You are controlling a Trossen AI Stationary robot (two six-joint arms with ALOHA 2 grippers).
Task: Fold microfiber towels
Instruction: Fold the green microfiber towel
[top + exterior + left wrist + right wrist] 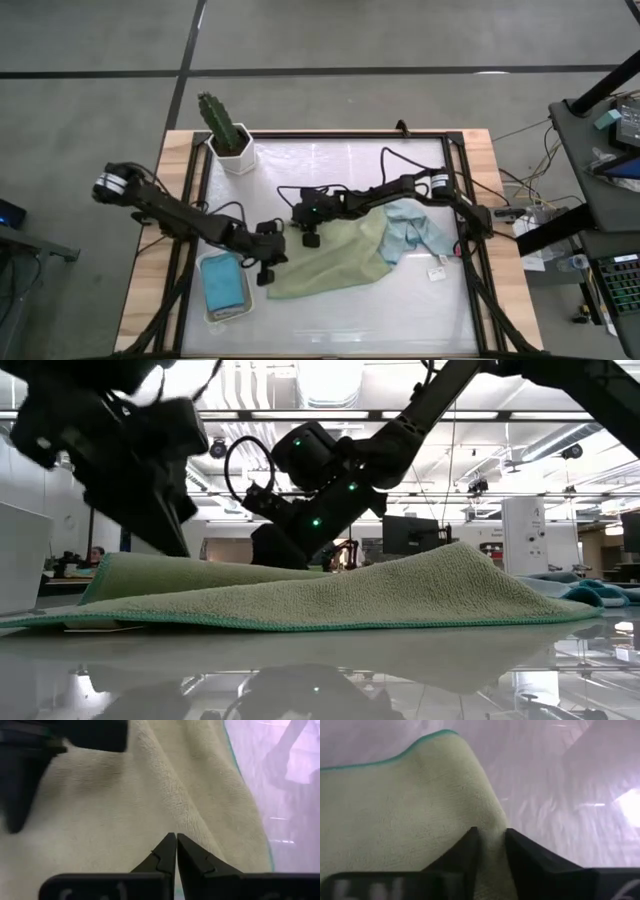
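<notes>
My right gripper has its two dark fingers pinched on a raised ridge of the sage green microfiber towel, cloth bunched in the narrow gap between them, at the towel's far left corner as the overhead camera shows it. I judge the pinch sits at that edge so the corner can be lifted and carried over the rest of the cloth for a fold. My left gripper has its fingertips pressed together over the near left part of the same towel, holding nothing that I can see; from above it sits at that corner, probably to pin the cloth or wait its turn. The towel lies spread but rumpled on the glossy white table top, humped towards its right side in the level view. Touching its right edge is a crumpled pale blue microfiber towel, not yet folded. To the left, a white rectangular tray holds a folded teal towel. A green cactus in a white pot stands at the far left corner, well clear.
</notes>
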